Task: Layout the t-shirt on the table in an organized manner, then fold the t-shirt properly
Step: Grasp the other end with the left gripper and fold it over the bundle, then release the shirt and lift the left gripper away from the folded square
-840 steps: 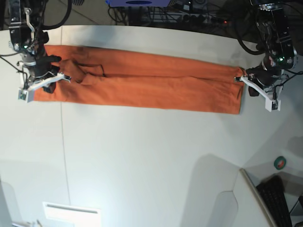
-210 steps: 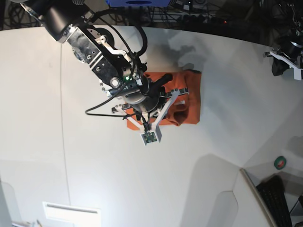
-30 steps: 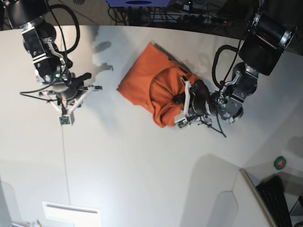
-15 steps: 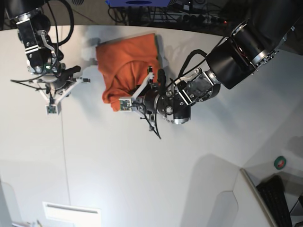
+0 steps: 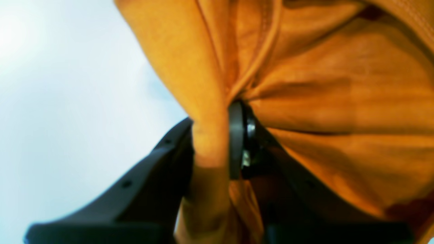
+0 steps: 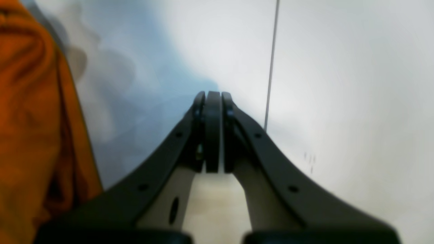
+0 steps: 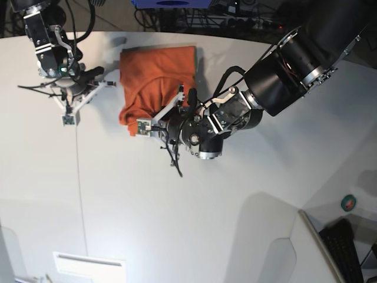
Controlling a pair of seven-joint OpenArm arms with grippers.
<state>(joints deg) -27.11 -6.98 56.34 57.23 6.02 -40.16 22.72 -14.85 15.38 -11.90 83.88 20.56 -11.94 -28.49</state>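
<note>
Left gripper (image 5: 217,142) pinches a bunched fold of the t-shirt (image 7: 156,76) to drag it, likely for repositioning; right gripper (image 6: 212,132) closed, empty, just beside the cloth.

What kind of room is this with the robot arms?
Probably a robot lab or workshop. Two robot arms work over a big white table with an orange t-shirt on it, tangled cables run behind the table, and a keyboard sits at the side.

Dark cable clutter (image 7: 235,17) behind; black keyboard (image 7: 346,247), green tape roll (image 7: 349,203) lower right.
</note>
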